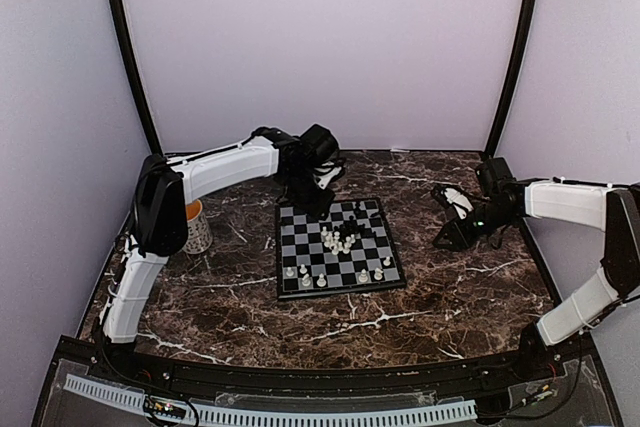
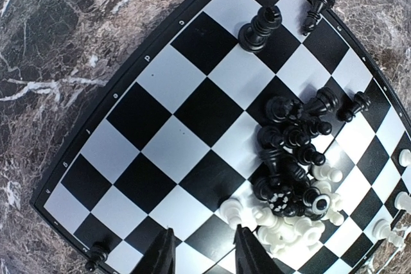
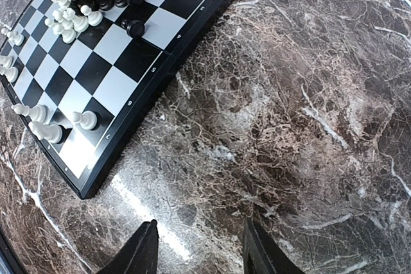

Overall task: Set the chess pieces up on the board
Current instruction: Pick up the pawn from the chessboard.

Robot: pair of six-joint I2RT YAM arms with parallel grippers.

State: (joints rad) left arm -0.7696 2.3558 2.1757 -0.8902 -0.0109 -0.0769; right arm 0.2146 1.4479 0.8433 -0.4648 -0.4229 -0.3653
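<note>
At board [image 2: 160,145] centre: chess pieces [image 2: 289,139] heaped | left tool [image 2: 204,243], right tool [image 3: 199,230] apart

- From above, the left arm [image 1: 225,169] hides part of the board [image 1: 300,249] at its far edge and part of the mug [image 1: 199,231].
- The heaped chess pieces [image 1: 340,240] are too small to tell apart.

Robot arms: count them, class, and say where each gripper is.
2. The left arm holds the left gripper above the board, near its far-left corner; the right arm holds the right gripper over the marble tabletop, right of the board. Neither is hidden.
</note>
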